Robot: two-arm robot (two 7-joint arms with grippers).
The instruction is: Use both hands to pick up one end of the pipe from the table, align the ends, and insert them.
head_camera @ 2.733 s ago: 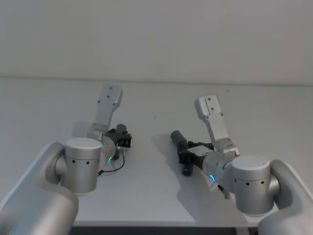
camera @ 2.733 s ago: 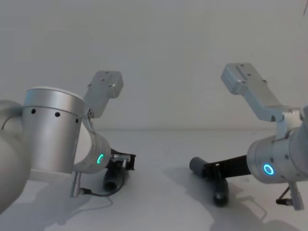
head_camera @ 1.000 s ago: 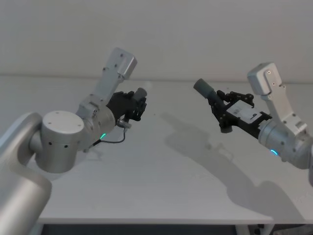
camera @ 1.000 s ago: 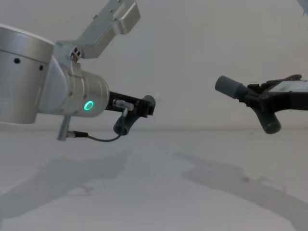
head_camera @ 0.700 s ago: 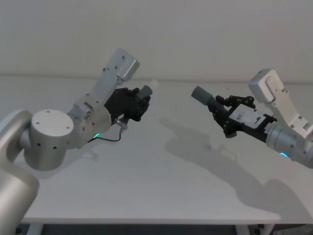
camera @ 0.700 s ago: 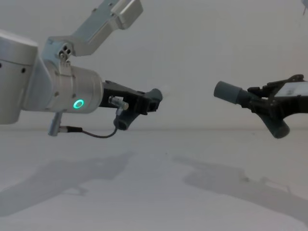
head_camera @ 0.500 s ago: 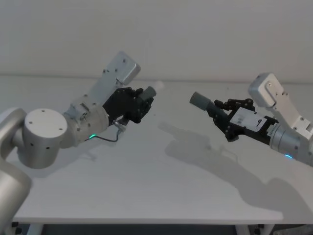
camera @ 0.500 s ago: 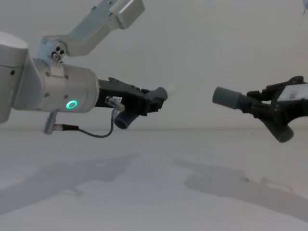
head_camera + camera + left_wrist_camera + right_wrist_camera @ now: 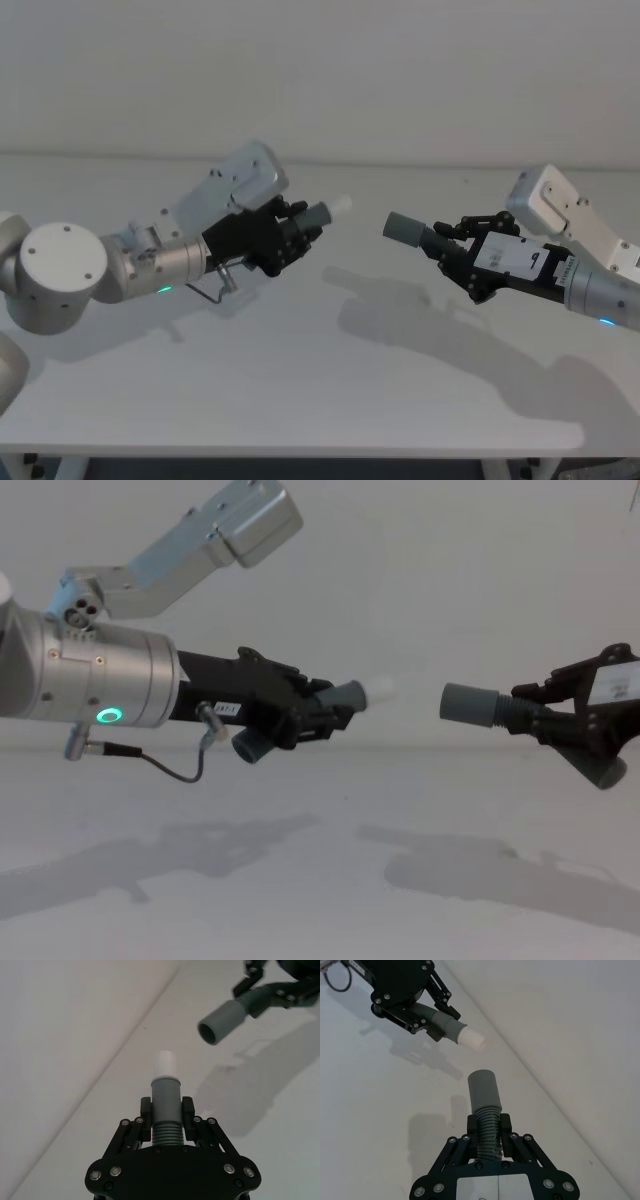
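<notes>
Both pipe pieces hang in the air above the white table [image 9: 300, 390]. My left gripper [image 9: 288, 236] is shut on the smooth collar of one grey pipe piece [image 9: 318, 215], whose whitish end [image 9: 341, 204] points right. My right gripper [image 9: 462, 252] is shut on the other grey piece [image 9: 408, 229], whose open mouth points left. In the chest view the white end [image 9: 382, 690] and the open mouth [image 9: 447, 702] face each other almost level, a short gap apart. The left wrist view shows the held piece [image 9: 165, 1094] with the other mouth [image 9: 209, 1034] off-line ahead.
A plain off-white wall [image 9: 320, 70] stands behind the table. The arms' shadows [image 9: 420, 320] fall on the bare table below the pipes. The table's front edge [image 9: 300, 452] runs along the bottom of the head view.
Both grippers lifted the pieces off the table. Over the last half second the two ends have drawn closer together and come more nearly level.
</notes>
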